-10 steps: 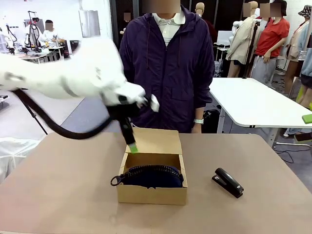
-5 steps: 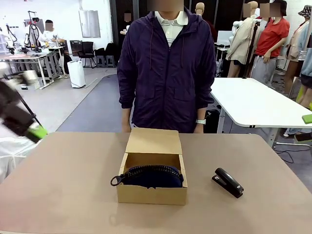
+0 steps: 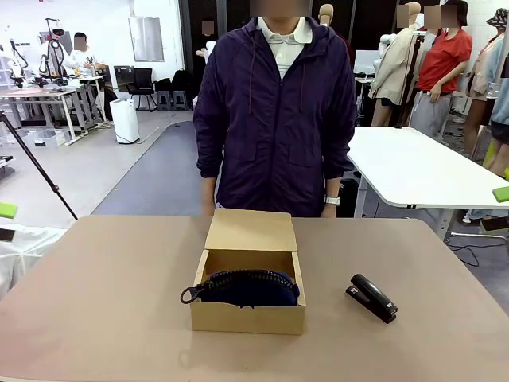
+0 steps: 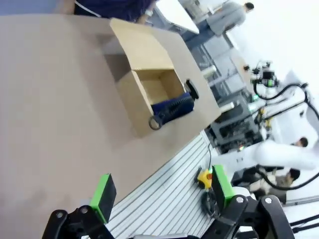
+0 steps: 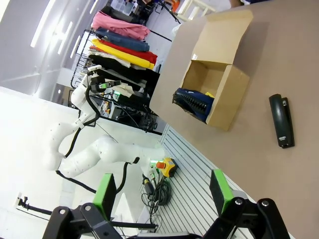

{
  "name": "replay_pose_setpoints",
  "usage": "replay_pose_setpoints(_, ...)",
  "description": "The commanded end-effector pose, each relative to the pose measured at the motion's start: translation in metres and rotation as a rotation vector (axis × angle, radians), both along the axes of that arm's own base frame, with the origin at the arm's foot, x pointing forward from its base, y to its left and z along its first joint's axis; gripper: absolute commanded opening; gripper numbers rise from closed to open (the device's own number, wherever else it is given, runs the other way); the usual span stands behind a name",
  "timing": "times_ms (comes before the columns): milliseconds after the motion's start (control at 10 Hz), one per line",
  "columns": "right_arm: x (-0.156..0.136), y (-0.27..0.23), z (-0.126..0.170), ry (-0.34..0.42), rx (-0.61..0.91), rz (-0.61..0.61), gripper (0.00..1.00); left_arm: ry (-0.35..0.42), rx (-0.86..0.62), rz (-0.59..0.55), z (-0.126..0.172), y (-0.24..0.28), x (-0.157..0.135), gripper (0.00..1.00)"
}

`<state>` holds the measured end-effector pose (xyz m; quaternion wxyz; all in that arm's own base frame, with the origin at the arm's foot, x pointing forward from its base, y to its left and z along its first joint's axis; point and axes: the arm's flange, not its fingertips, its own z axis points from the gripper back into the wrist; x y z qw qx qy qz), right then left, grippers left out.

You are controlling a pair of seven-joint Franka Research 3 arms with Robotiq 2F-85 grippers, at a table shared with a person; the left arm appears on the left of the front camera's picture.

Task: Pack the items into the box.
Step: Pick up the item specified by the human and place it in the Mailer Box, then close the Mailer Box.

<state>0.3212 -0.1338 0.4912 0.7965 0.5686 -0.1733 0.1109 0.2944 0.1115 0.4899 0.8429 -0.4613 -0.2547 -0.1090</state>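
The tan cardboard box (image 3: pixel 248 312) stands mid-table with its flap lid (image 3: pixel 250 231) raised at the back. Inside lies the navy pouch (image 3: pixel 250 288), its zipper ring (image 3: pixel 188 296) hanging over the left wall. In the right wrist view a sliver of yellow (image 5: pixel 208 94) shows beside the pouch (image 5: pixel 193 102) in the box (image 5: pixel 222 74). My left gripper (image 4: pixel 162 190) is open and empty, far off to the left of the box (image 4: pixel 144 82); one green pad (image 3: pixel 6 210) shows at the picture's edge. My right gripper (image 5: pixel 162 190) is open and empty, well away from the table.
A black stapler (image 3: pixel 372 298) lies on the table right of the box. A person in a dark purple jacket (image 3: pixel 274 119) stands at the far edge behind the box, arms down. The brown tabletop (image 3: pixel 103 302) is bare on the left.
My left arm has swung from above the box's lid out to the left edge of the front view. Box, pouch and stapler have not moved.
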Motion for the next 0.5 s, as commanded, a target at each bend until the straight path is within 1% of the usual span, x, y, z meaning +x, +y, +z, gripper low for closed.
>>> replay_pose_setpoints(0,-0.0010,-0.0020,0.0012,-0.026,-0.005,0.018,1.00,-0.009,0.058,-0.079,0.0122,-0.0263,-0.0039,1.00)
replay_pose_setpoints(400,-0.0010,-0.0020,0.0012,-0.026,-0.005,0.018,1.00,-0.009,0.058,-0.079,0.0122,-0.0263,-0.0039,1.00)
